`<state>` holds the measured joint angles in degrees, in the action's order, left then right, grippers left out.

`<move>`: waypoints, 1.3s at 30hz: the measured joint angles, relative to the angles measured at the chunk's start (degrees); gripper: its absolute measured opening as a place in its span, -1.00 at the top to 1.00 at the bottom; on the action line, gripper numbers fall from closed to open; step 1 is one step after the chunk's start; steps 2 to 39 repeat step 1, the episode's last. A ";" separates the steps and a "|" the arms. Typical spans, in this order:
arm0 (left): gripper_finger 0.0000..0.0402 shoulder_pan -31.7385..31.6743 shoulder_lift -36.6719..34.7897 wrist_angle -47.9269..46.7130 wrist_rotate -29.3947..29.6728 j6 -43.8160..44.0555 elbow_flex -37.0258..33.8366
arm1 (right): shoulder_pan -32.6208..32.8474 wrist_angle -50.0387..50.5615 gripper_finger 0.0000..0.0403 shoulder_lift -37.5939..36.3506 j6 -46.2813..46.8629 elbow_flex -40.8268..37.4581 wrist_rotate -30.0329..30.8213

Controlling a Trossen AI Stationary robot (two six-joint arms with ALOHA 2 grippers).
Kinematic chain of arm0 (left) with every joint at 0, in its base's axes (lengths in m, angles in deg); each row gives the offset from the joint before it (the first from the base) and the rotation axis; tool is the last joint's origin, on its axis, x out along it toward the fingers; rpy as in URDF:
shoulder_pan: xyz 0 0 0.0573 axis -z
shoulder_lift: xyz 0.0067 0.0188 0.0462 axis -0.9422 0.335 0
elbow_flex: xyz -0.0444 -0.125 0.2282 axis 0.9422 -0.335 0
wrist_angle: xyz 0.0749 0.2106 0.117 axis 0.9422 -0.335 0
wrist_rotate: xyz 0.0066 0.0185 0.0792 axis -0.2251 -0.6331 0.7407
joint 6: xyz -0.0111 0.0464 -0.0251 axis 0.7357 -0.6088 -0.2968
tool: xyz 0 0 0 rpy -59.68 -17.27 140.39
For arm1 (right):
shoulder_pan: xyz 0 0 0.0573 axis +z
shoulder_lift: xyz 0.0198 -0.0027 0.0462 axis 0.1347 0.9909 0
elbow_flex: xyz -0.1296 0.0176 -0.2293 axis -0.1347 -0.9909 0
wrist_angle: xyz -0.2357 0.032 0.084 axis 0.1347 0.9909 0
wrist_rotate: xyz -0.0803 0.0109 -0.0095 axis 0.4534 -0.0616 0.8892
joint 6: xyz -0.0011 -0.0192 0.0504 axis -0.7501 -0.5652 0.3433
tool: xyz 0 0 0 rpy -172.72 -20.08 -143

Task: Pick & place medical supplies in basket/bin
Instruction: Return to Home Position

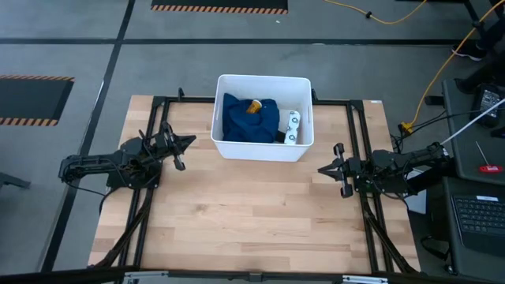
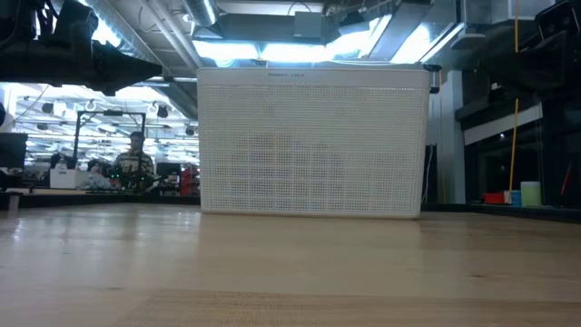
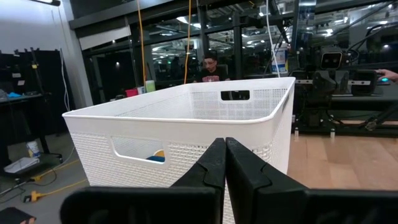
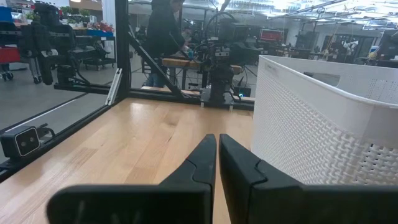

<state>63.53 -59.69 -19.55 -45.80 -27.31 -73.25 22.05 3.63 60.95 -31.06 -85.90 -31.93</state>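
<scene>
On the table (image 1: pixel 237 213), bin (image 1: pixel 260 150) stands between closed left fingers (image 3: pixel 213 167) and closed right fingers (image 4: pixel 202 163).

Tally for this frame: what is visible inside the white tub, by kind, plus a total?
dark blue cloth: 1
orange bottle: 1
white printed packet: 1
black item: 1
Total seen in the tub: 4
</scene>
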 joint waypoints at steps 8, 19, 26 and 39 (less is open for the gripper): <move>0.98 0.00 0.00 -0.01 0.00 0.00 0.00 | 0.00 0.00 0.88 0.00 0.00 0.00 0.00; 0.98 0.00 0.00 -0.01 0.00 0.00 0.00 | 0.00 0.00 0.88 0.00 0.00 0.00 0.00; 0.98 0.00 0.00 -0.01 0.00 0.00 0.00 | 0.00 0.00 0.88 0.00 0.00 0.00 0.00; 0.98 0.00 0.00 -0.01 0.00 0.00 0.00 | 0.00 0.00 0.88 0.00 0.00 0.00 0.00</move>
